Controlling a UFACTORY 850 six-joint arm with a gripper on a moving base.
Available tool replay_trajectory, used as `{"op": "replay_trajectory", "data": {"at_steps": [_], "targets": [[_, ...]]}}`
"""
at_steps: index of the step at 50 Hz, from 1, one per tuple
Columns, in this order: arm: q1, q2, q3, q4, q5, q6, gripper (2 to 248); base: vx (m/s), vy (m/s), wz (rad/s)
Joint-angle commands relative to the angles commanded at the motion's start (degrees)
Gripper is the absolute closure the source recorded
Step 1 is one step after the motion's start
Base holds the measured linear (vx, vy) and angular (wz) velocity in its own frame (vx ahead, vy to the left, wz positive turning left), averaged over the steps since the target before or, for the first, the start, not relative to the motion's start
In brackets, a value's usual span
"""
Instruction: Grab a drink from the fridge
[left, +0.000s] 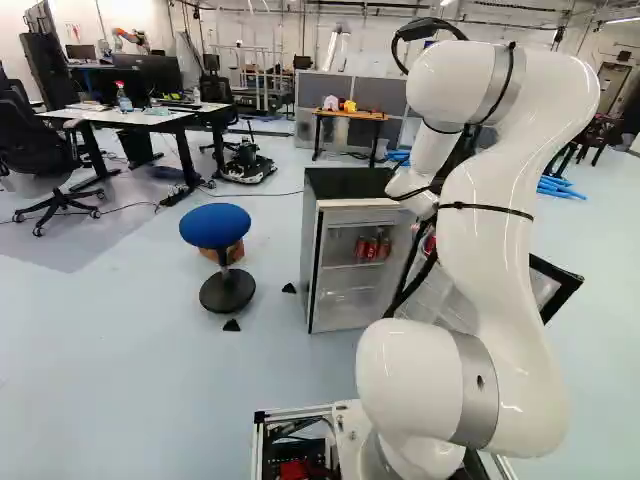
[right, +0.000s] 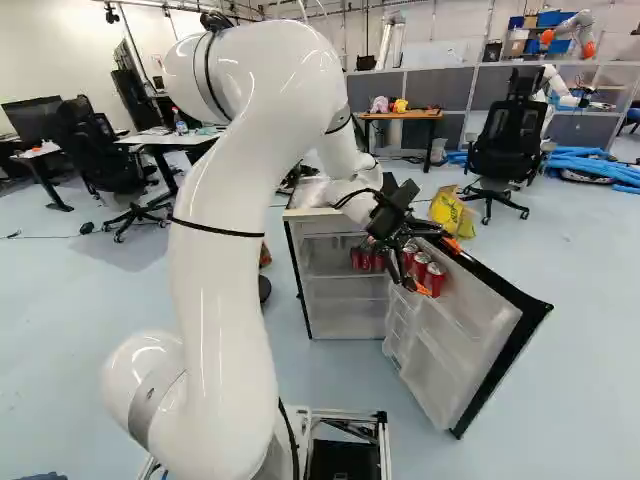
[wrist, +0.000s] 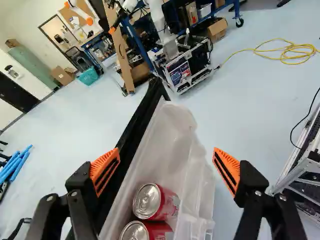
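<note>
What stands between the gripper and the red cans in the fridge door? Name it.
Nothing visible covers the red cans. Flanking them are the door's black edge on one side and the translucent bin wall on the other; either might catch the open gripper.

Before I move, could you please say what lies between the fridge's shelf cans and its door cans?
In the right base view, one black finger of the open gripper shows between the shelf cans and the door cans.

A blue stool (left: 216, 226) stands on pale flooring (left: 120, 370).
</note>
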Motion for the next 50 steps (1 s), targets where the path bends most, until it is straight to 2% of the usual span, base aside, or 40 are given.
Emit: {"op": "replay_trajectory", "data": {"at_steps": [18, 33, 50], "targets": [[0.0, 0.7, 1.4, -0.8, 0.0, 0.0, 3, 0.0, 0.0, 0.0], [0.2, 2.4, 4.5, -7.0, -0.5, 0.0, 3, 0.0, 0.0, 0.0], [0.2, 3.9, 7.1, -12.9, -6.4, 0.0, 3, 0.0, 0.0, 0.0]]}}
